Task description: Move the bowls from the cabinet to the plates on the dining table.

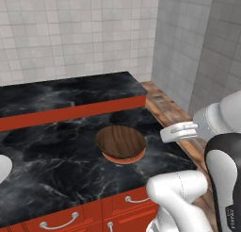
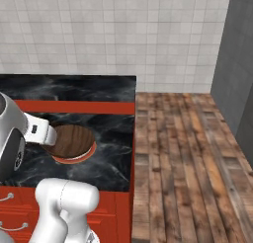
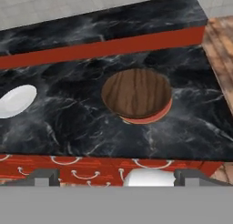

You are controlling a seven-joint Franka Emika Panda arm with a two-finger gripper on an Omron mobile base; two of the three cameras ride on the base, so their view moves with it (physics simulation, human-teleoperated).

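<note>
- Far left: a white plate (image 3: 16,100) lies flat on the table (image 3: 68,132). In the left base view just a sliver of it peeks in at the edge (image 1: 2,167). Nothing on the part you can see.
- Running across behind everything is the table's red strip (image 1: 70,113), with a higher slab of black marble past it and a pale tiled wall (image 1: 70,33) behind that.
- Middle: the brown wood bowl (image 3: 135,93) sits upright on the lower marble, in front of the strip and well apart from the white plate. There's an orange-red rim poking out from under its near side, so it's resting on some kind of disc. Can't tell what that is. The bowl looks empty.
- In the right base view the bowl (image 2: 71,141) is partly hidden behind the arm.
- Along the front edge under the table: red drawers (image 1: 61,221) with small silver handles.
- Claw (image 3: 119,177): the two tips sit far apart at the bottom of the hand view, wide open with nothing between them. It's hanging back above the drawer side, looking down at the bowl and not touching it.
- Right: the table ends and there's wood plank floor (image 2: 183,153), then a grey wall.
</note>
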